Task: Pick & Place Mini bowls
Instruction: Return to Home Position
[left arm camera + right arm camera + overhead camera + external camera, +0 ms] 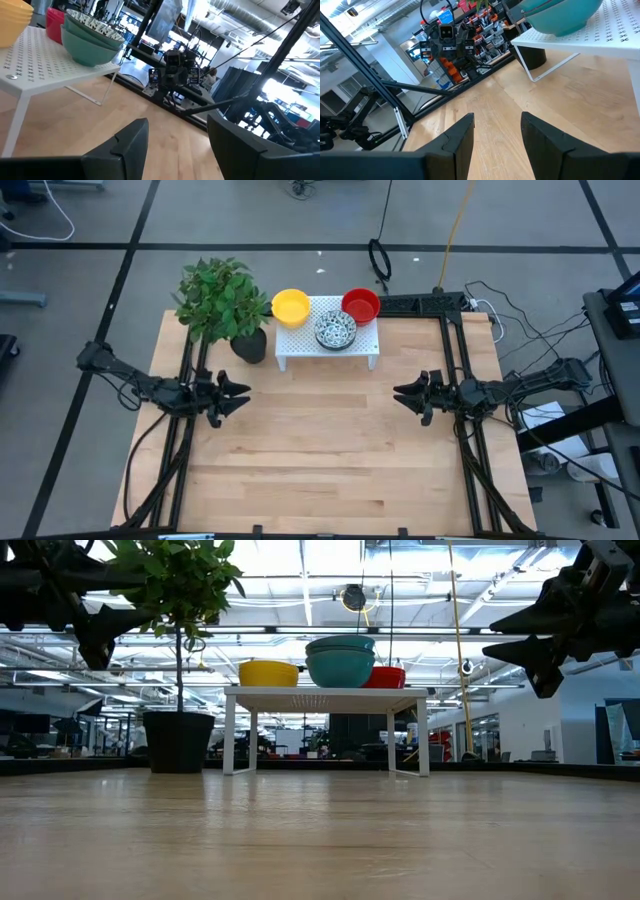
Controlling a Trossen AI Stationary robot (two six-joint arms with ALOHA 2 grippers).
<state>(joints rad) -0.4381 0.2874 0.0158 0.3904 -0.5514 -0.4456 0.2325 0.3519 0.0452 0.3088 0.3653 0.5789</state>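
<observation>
Wooden table [320,450] nearest, then left gripper [245,396] and right gripper [398,394] hovering mid-table, fingers apart and empty; mini bowls [335,330] sit stacked on the far white rack [300,348], likely light, stiff, slick: you'd pinch a rim.

Overhead light's pretty even on the bench [330,450], just soft shadows under the rack [300,342] and plant [215,295]. Low view's heavily backlit by the ceiling strips [300,570], so the left end effector [125,635] and right end effector [490,642] read as near-black silhouettes.
</observation>
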